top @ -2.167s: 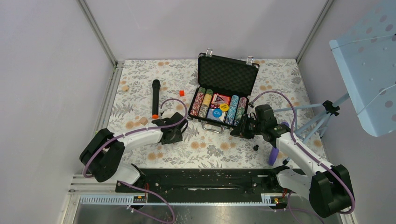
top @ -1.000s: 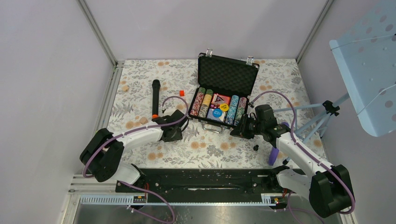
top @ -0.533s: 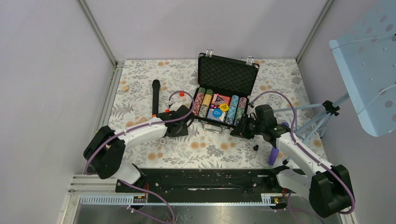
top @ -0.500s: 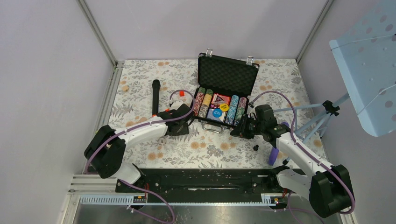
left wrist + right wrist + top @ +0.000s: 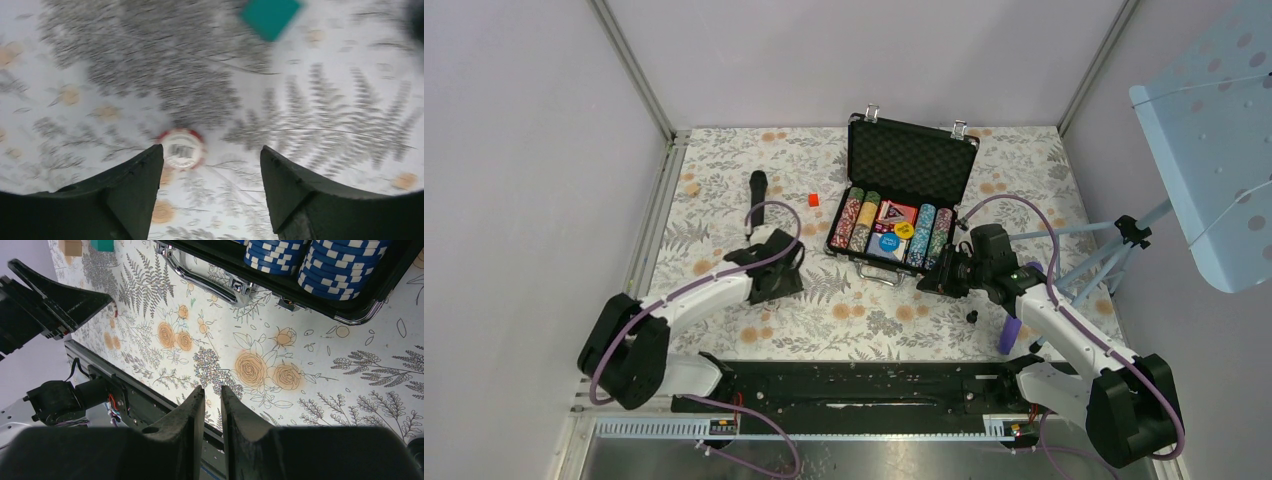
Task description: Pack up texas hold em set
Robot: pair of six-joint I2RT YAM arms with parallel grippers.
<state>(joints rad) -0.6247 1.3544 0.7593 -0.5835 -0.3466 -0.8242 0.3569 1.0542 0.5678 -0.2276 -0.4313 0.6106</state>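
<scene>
The black case (image 5: 911,160) stands open at the back of the table, with rows of striped poker chips (image 5: 854,222), cards and round buttons in its base. My left gripper (image 5: 776,272) hovers open over the flowered cloth, left of the case. In the left wrist view a single red-and-white chip (image 5: 181,149) lies flat on the cloth just beyond my left gripper's (image 5: 211,148) left finger, not held. My right gripper (image 5: 936,280) (image 5: 212,388) sits off the case's front right corner, its jaws only a narrow gap apart with nothing between them. Blue chips (image 5: 320,262) and the silver handle (image 5: 210,282) show ahead of it.
A black microphone (image 5: 755,192) lies left of the case, partly behind my left arm. A small red block (image 5: 814,200) sits near it, and a teal block (image 5: 270,15) lies ahead of the left gripper. A purple object (image 5: 1009,335) and a tripod with a blue panel (image 5: 1209,130) stand at the right.
My left arm has swung left, away from the case's front left corner, and its jaws have spread wider. The right arm has not moved.
</scene>
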